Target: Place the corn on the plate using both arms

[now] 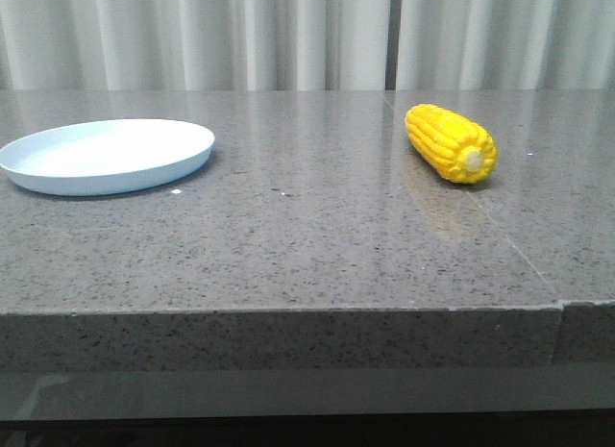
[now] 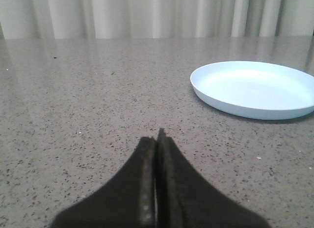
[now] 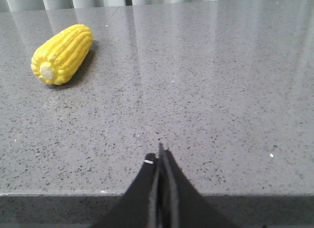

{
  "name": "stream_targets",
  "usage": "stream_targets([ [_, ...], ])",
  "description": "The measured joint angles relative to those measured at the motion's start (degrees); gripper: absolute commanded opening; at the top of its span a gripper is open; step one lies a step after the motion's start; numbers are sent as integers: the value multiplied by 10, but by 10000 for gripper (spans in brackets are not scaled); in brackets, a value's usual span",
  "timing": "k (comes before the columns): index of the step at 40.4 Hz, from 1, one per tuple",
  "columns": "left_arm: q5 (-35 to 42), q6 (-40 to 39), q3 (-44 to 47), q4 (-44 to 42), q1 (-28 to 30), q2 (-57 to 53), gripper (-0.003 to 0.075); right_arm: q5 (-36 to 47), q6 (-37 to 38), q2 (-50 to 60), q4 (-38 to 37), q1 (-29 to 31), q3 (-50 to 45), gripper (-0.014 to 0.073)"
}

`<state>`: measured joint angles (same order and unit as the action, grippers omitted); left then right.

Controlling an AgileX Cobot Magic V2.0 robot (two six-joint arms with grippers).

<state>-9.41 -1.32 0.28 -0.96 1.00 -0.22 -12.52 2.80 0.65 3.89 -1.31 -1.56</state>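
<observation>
Corn untouched, opening step not yet begun

Nearest the table's point(image 1: 288, 274) front edge: right gripper point(image 3: 160, 154) and left gripper point(image 2: 158, 139), fingers pressed together, holding nothing. Farther back: corn point(image 1: 450, 142) lying right, well apart from plate point(image 1: 108, 155) at left. Next, likely: opening the right fingers, reaching for the cob.

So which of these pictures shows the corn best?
The right wrist view: the corn lies whole and large, kernel rows and pale stub end clear. The front view also shows it whole, only smaller. The left wrist view shows none of it.
</observation>
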Motion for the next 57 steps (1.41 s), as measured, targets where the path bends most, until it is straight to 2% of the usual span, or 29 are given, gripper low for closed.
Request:
stream_targets([
  [21, 4, 0, 0, 1, 0, 0, -20, 8, 0, 0, 0, 0, 0, -122],
  [29, 101, 0, -3, 17, 0, 0, -20, 42, 0, 0, 0, 0, 24, -122],
  [33, 111, 0, -31, 19, 0, 0, -20, 29, 0, 0, 1, 0, 74, -120],
  [39, 59, 0, -136, -3, 0, 12, -20, -37, 0, -8, 5, 0, 177, -120],
  [46, -23, 0, -242, -32, 0, 106, -20, -108, 0, -108, 8, 0, 281, -120],
  [52, -51, 0, -293, -35, 0, 197, -20, -120, 0, -201, 9, 0, 326, -120],
  [57, -53, 0, -302, -35, 0, 227, -17, -120, 0, -236, 9, 0, 333, -116],
])
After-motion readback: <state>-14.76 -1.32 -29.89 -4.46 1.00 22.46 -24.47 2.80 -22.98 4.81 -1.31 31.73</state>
